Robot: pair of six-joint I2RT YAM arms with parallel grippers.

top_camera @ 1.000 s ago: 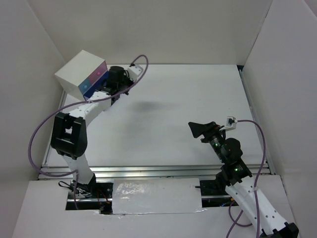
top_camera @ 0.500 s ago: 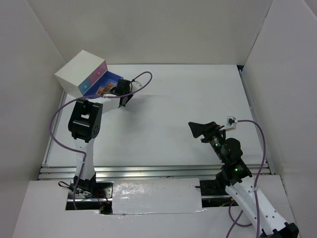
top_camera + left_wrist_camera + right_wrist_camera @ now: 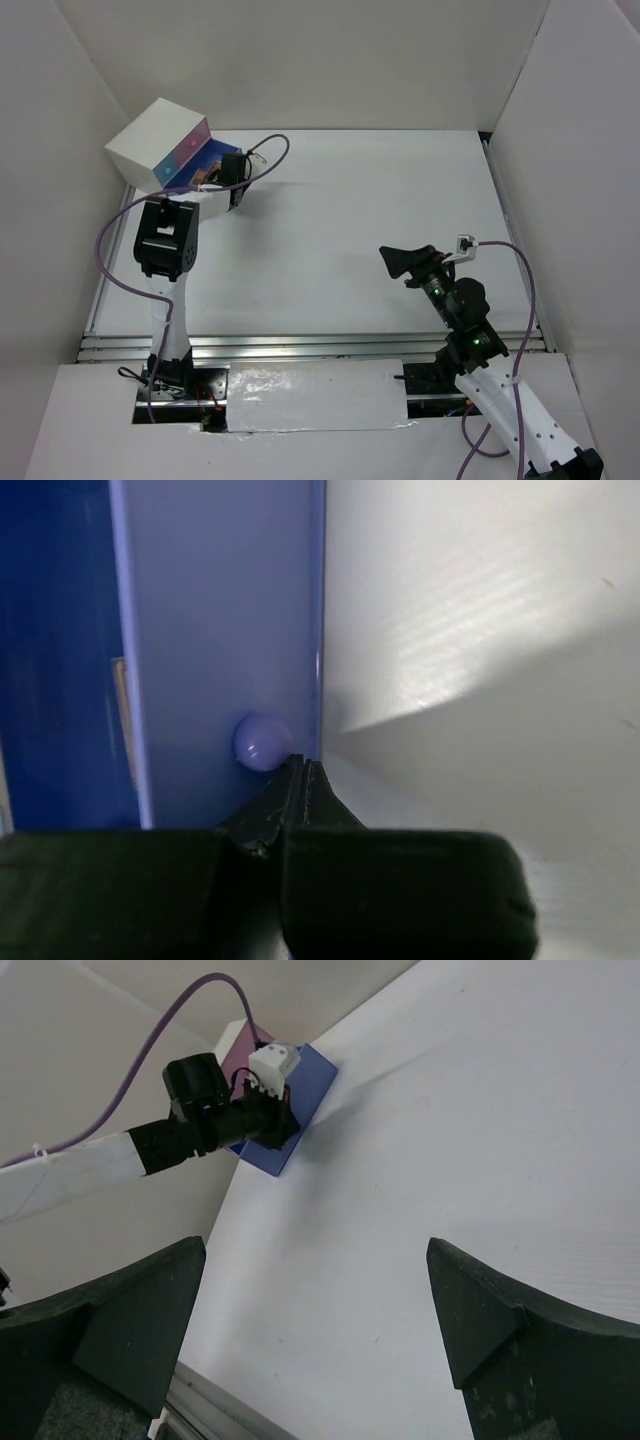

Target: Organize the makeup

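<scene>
The makeup [image 3: 203, 176] you can see is two small brown-tan patches, flat-looking and too small and blurred to say which items they are. They lie inside the pulled-out blue drawer [image 3: 210, 630] of the white box [image 3: 150, 140], upper left of the top frame, with the pink drawer [image 3: 190, 148] beside it shut in the box face.

In the left wrist view the makeup shows only as a thin tan sliver at the left edge, in the dark blue inside of the drawer (no shape to read there).

Your left gripper [image 3: 303, 772] has its fingers pressed together with nothing between them. The tips sit just at the lower right of the round knob [image 3: 260, 742] on the drawer front, by the front's right edge. You can't tell whether they touch the knob. So the makeup is on the far side of the drawer front from this gripper, near but apart and not held.

Your right gripper [image 3: 315, 1260] is spread wide and carries nothing. It hangs over bare counter [image 3: 380, 200] at lower right of the top frame, well apart from the drawer and the makeup. Its wrist view looks across the counter at the left arm and the blue drawer in the upper left of that frame.
</scene>
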